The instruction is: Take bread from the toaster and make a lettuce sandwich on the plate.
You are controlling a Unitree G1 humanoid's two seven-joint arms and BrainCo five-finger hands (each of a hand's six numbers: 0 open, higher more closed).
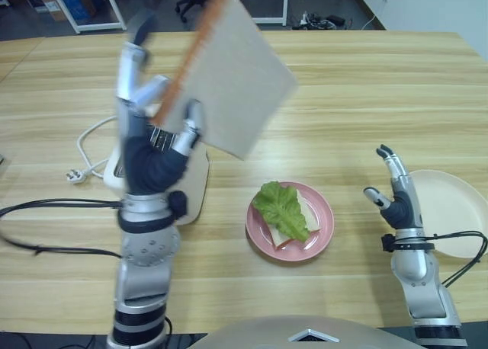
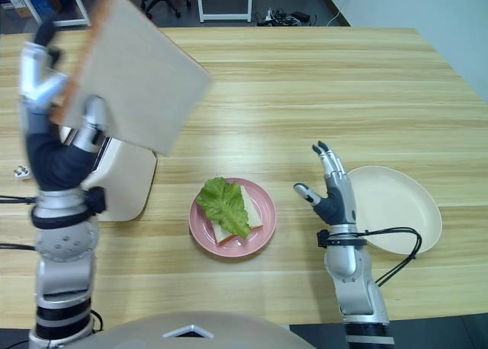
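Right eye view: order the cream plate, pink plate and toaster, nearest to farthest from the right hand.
1. Cream plate, just right of the right hand.
2. Pink plate, to the hand's left.
3. Toaster, far left.

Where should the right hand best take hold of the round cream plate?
Probably the left rim, coming from the left: the round cream plate lies flat, so only its raised rim gives an edge, and that side is nearest the right hand.
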